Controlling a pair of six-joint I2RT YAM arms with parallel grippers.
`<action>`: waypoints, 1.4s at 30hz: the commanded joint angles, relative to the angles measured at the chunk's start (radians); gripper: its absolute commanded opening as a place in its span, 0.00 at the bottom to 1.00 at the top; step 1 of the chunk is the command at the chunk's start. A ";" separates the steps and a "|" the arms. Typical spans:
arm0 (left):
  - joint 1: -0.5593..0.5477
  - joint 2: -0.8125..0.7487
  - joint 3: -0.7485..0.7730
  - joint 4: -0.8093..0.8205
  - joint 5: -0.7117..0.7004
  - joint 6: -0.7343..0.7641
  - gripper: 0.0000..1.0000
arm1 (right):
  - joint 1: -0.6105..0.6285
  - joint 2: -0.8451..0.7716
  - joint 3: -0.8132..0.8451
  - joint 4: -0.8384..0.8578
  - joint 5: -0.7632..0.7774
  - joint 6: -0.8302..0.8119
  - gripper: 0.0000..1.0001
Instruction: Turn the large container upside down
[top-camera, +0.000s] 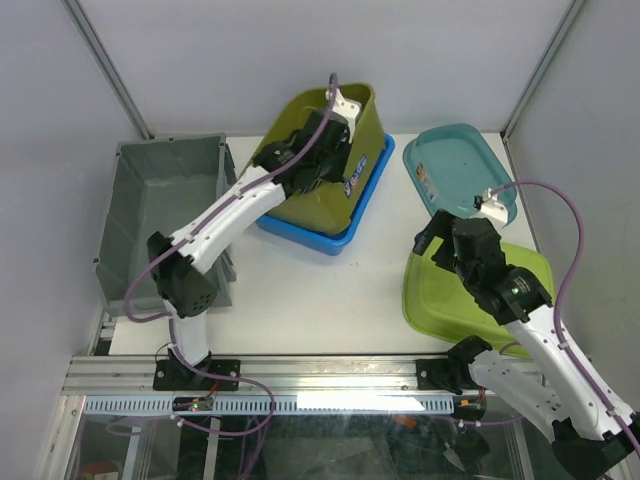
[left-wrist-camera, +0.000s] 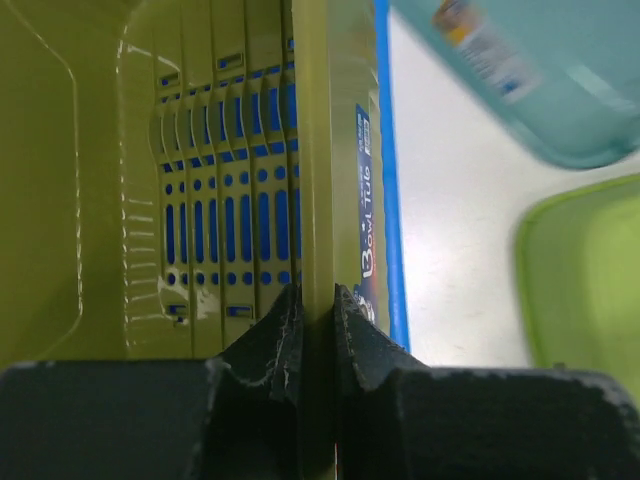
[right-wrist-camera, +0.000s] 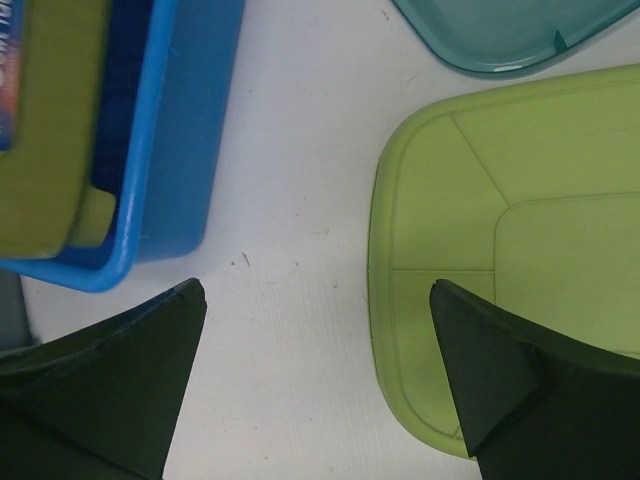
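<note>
The large container (top-camera: 325, 190) is an olive-green tub with a label on its side, standing tilted in a blue tray (top-camera: 345, 236) at the back middle of the table. My left gripper (top-camera: 335, 122) reaches over its upper rim and is shut on the tub's right wall. In the left wrist view that green wall (left-wrist-camera: 318, 180) runs straight between the two black fingers (left-wrist-camera: 275, 335), with the slotted inside of the tub to the left. My right gripper (top-camera: 432, 238) hovers open over the edge of the light green lid, apart from the tub, with nothing between its fingers (right-wrist-camera: 165, 340).
A grey bin (top-camera: 160, 200) lies at the left. A teal lid (top-camera: 460, 165) rests at the back right, and a light green lid (top-camera: 470, 295) lies under the right arm. The white table (right-wrist-camera: 290, 300) shows between the blue tray (right-wrist-camera: 175, 150) and the light green lid (right-wrist-camera: 500, 220).
</note>
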 joint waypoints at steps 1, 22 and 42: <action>-0.028 -0.279 0.153 0.145 0.087 0.059 0.00 | -0.001 -0.049 0.059 -0.011 0.051 0.006 0.99; -0.025 -0.654 -0.121 0.484 0.393 -0.368 0.00 | 0.000 -0.182 -0.007 0.229 -0.248 -0.074 0.99; -0.027 -0.818 -0.252 0.555 0.328 -0.491 0.00 | -0.014 0.326 0.046 0.383 -0.279 0.078 0.98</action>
